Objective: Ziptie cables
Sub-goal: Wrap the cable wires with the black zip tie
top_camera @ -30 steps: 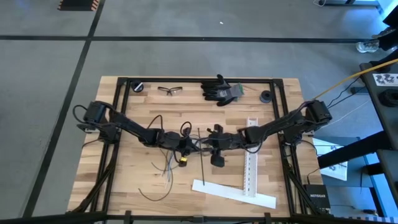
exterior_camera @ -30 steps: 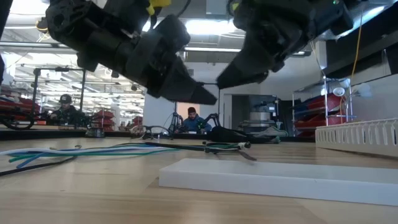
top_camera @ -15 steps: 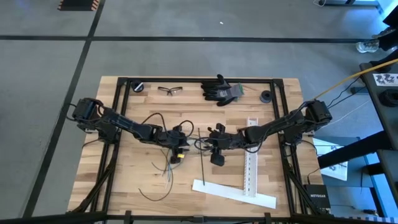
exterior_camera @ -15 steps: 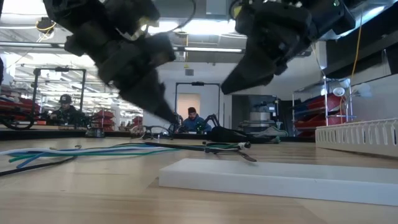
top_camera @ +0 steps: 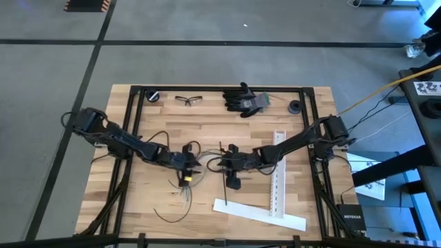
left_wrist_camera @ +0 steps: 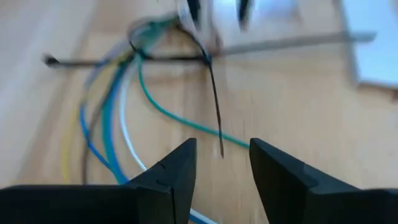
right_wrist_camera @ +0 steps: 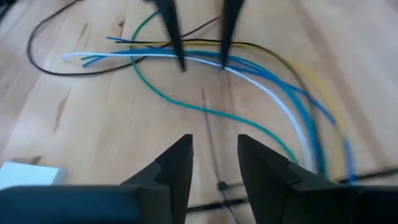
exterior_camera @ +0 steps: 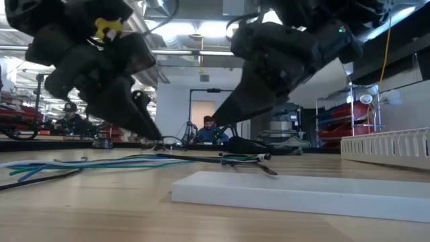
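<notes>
1. My left tool [top_camera: 195,165] hangs low over the middle of the wooden worktop [top_camera: 158,196], its two fingers apart with nothing between them.
2. My right tool [top_camera: 215,164] faces it from the other side, close by but not touching; its fingers also stand apart and hold nothing.
3. The cables [right_wrist_camera: 261,78] lie loose on the worktop between and under the two tools: blue, white, teal and yellow wires fanned out side by side, with a dark wire looping off to one side.
4. One black ziptie [left_wrist_camera: 214,102] is looped round the bundle where the wires come together, its free tail lying on the wood just ahead of my left fingers [left_wrist_camera: 177,174].
5. A second black ziptie [top_camera: 224,180] lies straight on the worktop, running from near my right tool toward the flat white strip [top_camera: 258,214] at the near edge.
6. A white perforated strip [top_camera: 277,172] lies under the right arm.
7. Safety glasses [top_camera: 188,100] and dark gloves [top_camera: 244,100] rest along the far edge, well apart from the cables.
</notes>
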Robot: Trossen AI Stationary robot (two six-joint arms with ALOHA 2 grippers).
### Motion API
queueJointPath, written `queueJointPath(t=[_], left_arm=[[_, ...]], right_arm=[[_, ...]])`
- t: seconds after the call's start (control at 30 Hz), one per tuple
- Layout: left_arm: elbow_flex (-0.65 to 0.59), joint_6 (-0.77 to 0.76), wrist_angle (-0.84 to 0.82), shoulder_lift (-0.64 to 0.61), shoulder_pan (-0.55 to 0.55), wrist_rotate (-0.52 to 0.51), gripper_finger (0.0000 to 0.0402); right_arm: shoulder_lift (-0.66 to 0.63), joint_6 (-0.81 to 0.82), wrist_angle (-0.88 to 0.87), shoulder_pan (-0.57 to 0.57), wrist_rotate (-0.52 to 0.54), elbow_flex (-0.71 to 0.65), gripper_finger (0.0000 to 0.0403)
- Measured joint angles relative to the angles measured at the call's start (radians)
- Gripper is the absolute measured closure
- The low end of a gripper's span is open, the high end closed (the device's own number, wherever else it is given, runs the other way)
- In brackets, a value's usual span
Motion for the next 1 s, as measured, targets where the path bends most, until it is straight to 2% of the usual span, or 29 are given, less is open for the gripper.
queueJointPath(t=[0.1, 0.27, 0.37, 0.6, 1.0], left_arm=[[-0.047, -0.007, 0.056, -0.052, 0.004, -0.001, 0.0270], [-0.091, -0.015, 0.057, -0.103, -0.010, -0.001, 0.0269], [-0.102, -0.019, 0.056, -0.108, -0.028, -0.001, 0.0270], [-0.118, -0.018, 0.057, -0.108, -0.064, -0.020, 0.0271], [-0.118, 0.012, 0.097, -0.108, -0.066, -0.023, 0.0271]], right_arm=[[0.034, 0.000, -0.006, 0.000, -0.019, 0.037, 0.0263], [0.081, -0.076, -0.011, 0.000, -0.019, 0.093, 0.0209], [0.108, -0.115, -0.011, 0.001, -0.010, 0.115, 0.0195], [0.168, -0.163, 0.001, 0.001, -0.010, 0.129, 0.0209], [0.182, -0.158, 0.003, 0.002, -0.018, 0.145, 0.0232]])
